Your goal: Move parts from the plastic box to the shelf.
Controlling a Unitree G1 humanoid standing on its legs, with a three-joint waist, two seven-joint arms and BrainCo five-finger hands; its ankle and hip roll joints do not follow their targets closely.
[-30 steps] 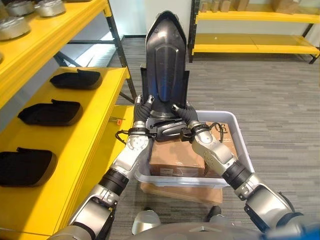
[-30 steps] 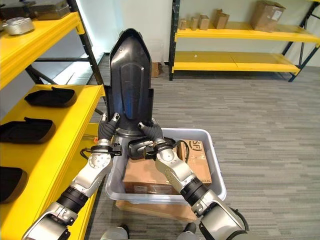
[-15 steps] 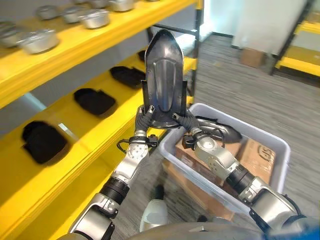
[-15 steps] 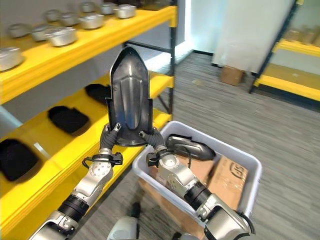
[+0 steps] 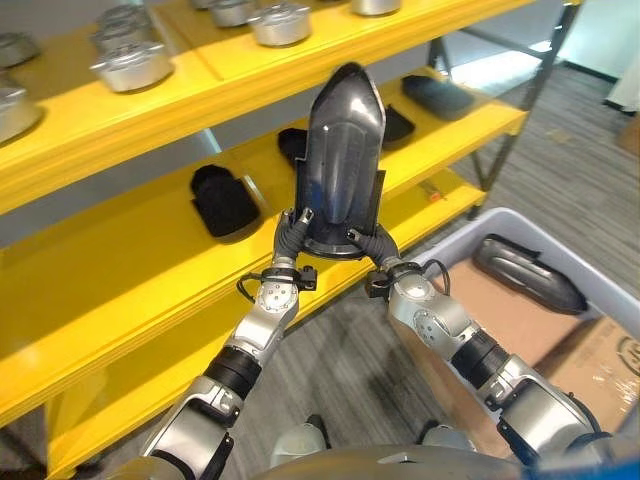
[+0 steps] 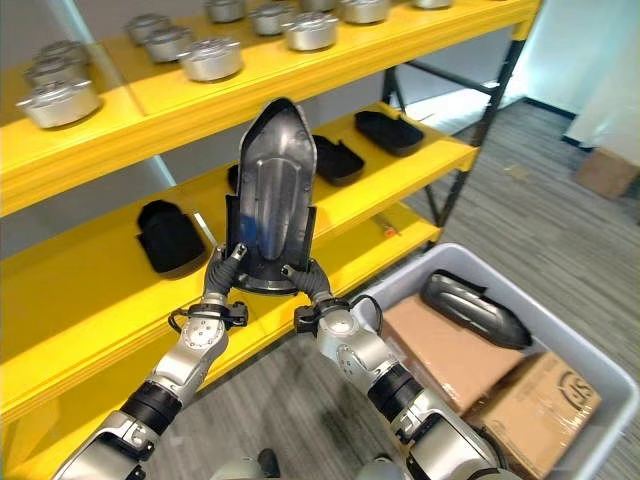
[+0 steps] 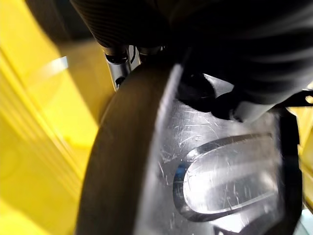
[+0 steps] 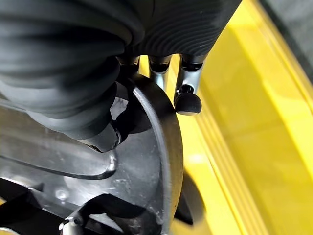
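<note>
The yellow shelf (image 6: pixel 90 330) runs across the left and far side of the scene, its upper level carrying round metal castings (image 6: pixel 210 58) and its middle level a row of black moulded parts (image 6: pixel 168 235) lying flat with bare yellow between them. To the right and near, the grey plastic box (image 6: pixel 600 400) holds cardboard cartons (image 6: pixel 450 350) and one more black part (image 6: pixel 470 308) lying on top of them. Between the two, the large black shell-shaped part (image 6: pixel 272 190) stands upright with its pointed end up, held at its lower edge by both hands: the left robot hand (image 6: pixel 222 270) has fingers curled round the left bottom corner, the right robot hand (image 6: pixel 305 280) round the right, as each wrist view confirms. The part hovers over the middle level, apart from it. To do this step well, I judge that both hands should tip the part forward together, lay it flat in a free gap between the parts already there, keep it clear of the upper level's front edge, and let go only once it rests fully on the shelf.
</note>
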